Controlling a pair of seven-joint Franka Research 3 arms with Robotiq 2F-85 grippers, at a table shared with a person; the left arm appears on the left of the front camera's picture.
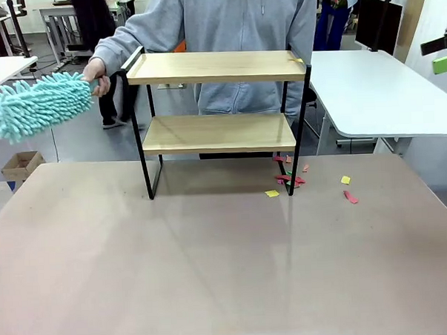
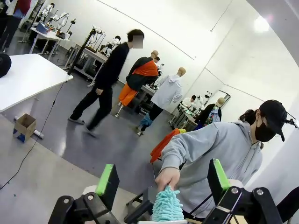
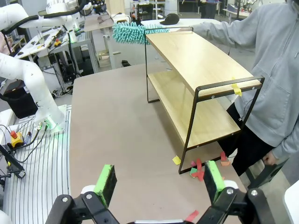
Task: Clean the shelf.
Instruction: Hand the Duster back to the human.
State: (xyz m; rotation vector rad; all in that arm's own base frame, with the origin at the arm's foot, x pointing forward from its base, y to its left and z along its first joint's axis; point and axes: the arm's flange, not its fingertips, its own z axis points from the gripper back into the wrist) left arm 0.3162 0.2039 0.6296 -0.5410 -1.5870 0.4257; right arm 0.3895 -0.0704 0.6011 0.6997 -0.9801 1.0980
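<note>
- You are looking across a wide brownish table (image 1: 212, 257) in a lab room, with white tables (image 1: 376, 87) and workbenches beyond it.
- A person in a grey hoodie (image 1: 225, 34) stands at the far edge, directly behind the shelf (image 1: 217, 116).
- The shelf stands upright on the far middle of the table: two light wooden boards in a thin black frame, top board (image 1: 217, 66) above lower board (image 1: 218, 132). In the right wrist view you see it (image 3: 196, 88) end-on, with a small yellow scrap (image 3: 237, 87) hanging on its near top rail.
- The person's hand (image 1: 97, 75) holds a fluffy turquoise duster (image 1: 35, 105) out past the shelf's left end, level with the top board and not touching it.
- Small red, yellow and green paper scraps (image 1: 291, 178) lie on the table around the shelf's right legs, with a few (image 1: 348, 189) farther right.
- Your left gripper (image 2: 162, 184) has its green pads wide apart, nothing between them; the duster tip (image 2: 167, 207) shows beyond.
- Your right gripper (image 3: 161, 179) is also spread wide and holds nothing, held high off to the right, well away from the scraps (image 3: 198, 170).
</note>
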